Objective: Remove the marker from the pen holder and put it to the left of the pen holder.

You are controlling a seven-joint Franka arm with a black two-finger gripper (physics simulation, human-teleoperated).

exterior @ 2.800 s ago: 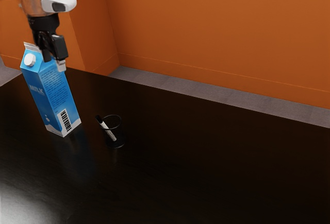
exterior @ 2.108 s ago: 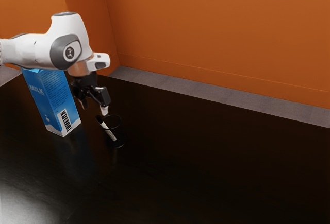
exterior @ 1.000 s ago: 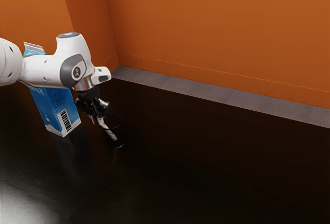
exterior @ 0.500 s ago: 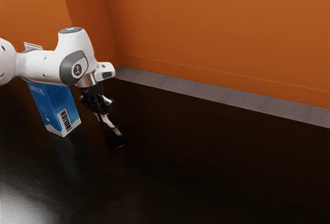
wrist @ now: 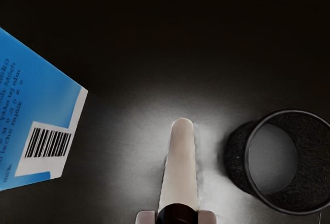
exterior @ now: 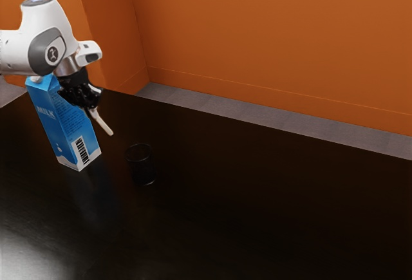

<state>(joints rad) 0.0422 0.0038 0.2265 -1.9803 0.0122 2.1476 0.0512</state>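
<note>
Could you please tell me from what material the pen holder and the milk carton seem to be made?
The pen holder looks like black mesh, probably painted metal: its wall has a fine, rough grain, and its round rim has a slight shine. The milk carton seems to be coated paperboard, smooth to the eye, with flat printed sides and straight, crisp edges.

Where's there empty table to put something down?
The table is bare from the pen holder toward the exterior view's right, and in front of the milk carton. It's crowded between carton and pen holder: a narrow gap, with the gripper holding the marker nearby.
</note>
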